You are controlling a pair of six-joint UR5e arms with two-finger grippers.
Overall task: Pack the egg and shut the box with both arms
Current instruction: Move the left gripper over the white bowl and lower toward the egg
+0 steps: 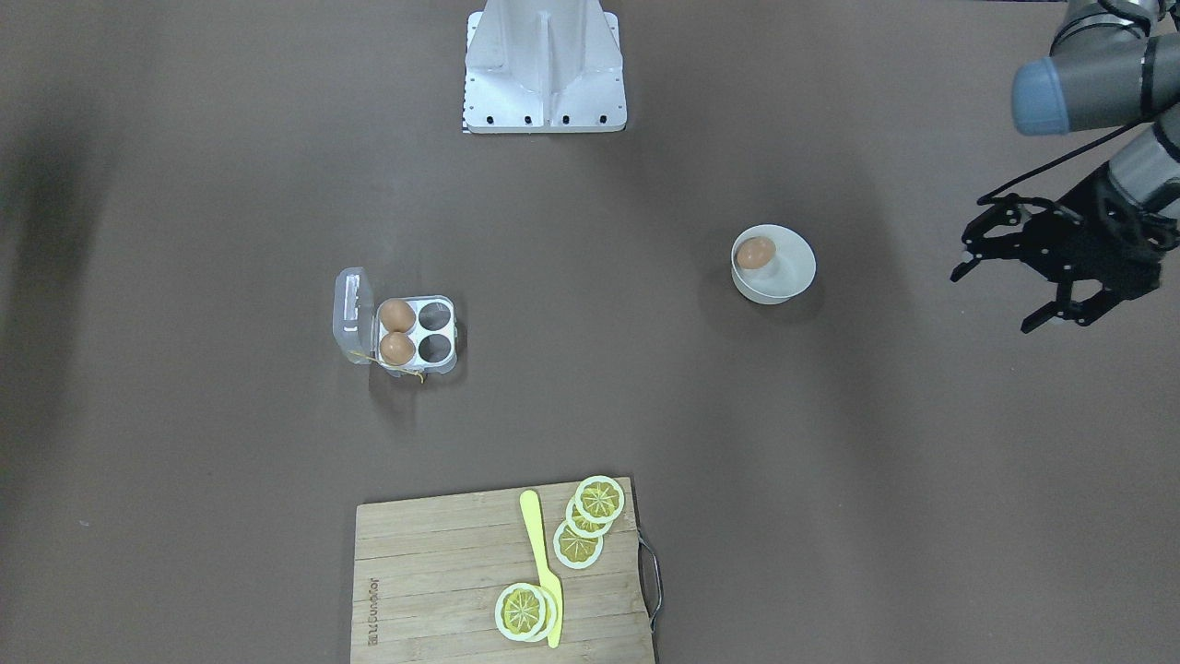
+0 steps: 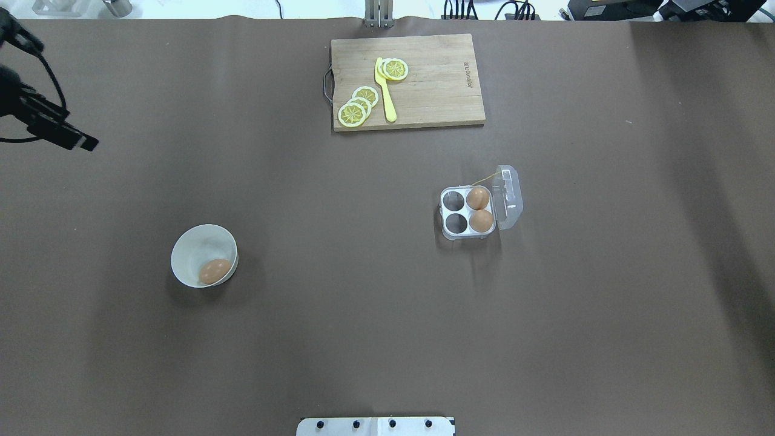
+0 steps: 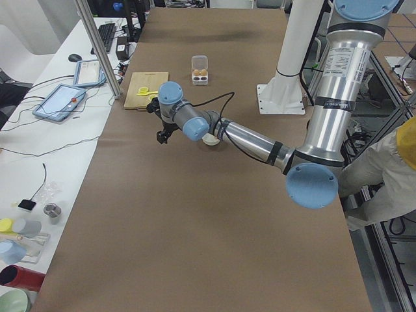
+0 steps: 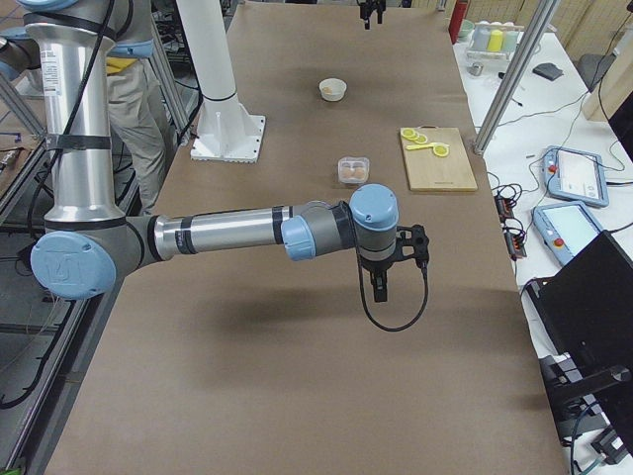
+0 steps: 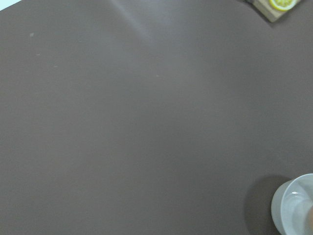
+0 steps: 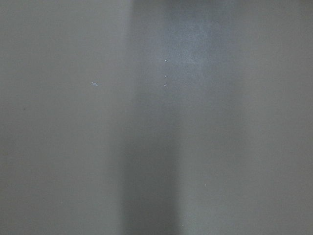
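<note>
One light-brown egg (image 1: 756,253) lies in a round white bowl (image 1: 786,284), also in the overhead view (image 2: 215,271). The box (image 1: 417,332) stands open on the table, its clear lid (image 1: 352,314) laid back. Two eggs (image 1: 397,315) fill the cells beside the lid, and the other two cells are empty. My left gripper (image 1: 994,298) is open and empty, above the table well to the side of the bowl. My right gripper (image 4: 381,287) shows only in the exterior right view, far from the box (image 4: 353,170). It is open.
A wooden cutting board (image 1: 433,572) with lemon slices (image 1: 590,521) and a yellow knife (image 1: 539,563) lies at the table's far edge from the robot. The white stand (image 1: 546,65) is at the robot's side. The bowl's rim (image 5: 293,205) shows in the left wrist view.
</note>
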